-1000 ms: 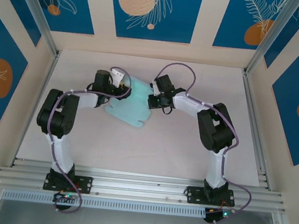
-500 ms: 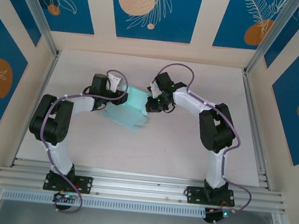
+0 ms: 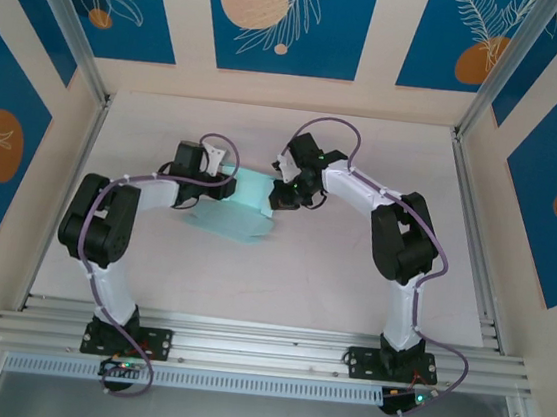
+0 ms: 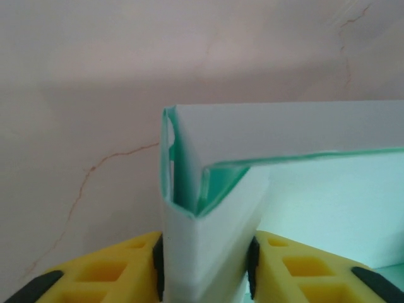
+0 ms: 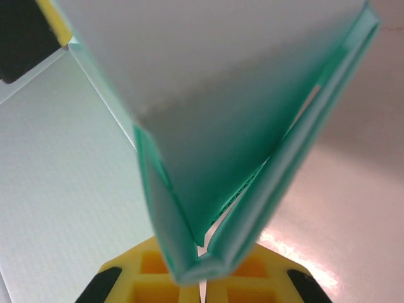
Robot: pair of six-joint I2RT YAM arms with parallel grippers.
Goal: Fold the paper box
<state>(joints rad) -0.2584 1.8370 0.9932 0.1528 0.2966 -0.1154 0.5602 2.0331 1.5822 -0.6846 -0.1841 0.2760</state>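
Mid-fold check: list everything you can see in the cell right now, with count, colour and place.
paper box: one, pale blue-green card, partly folded, mid-table between the two grippers
table: one, off-white, floor of the cell
wall panels: several, blue with white leaf drawings and orange discs, on the cream back and side walls
frame rails: silver aluminium, along the near edge and up the corners
cables: two, purple, one running along each arm
left arm: one, white and black, base at near left
right arm: one, white and black, base at near right
left gripper: one, yellow fingers, closing on a folded corner of the box
right gripper: one, yellow fingers, shut and empty, against a folded corner of the box
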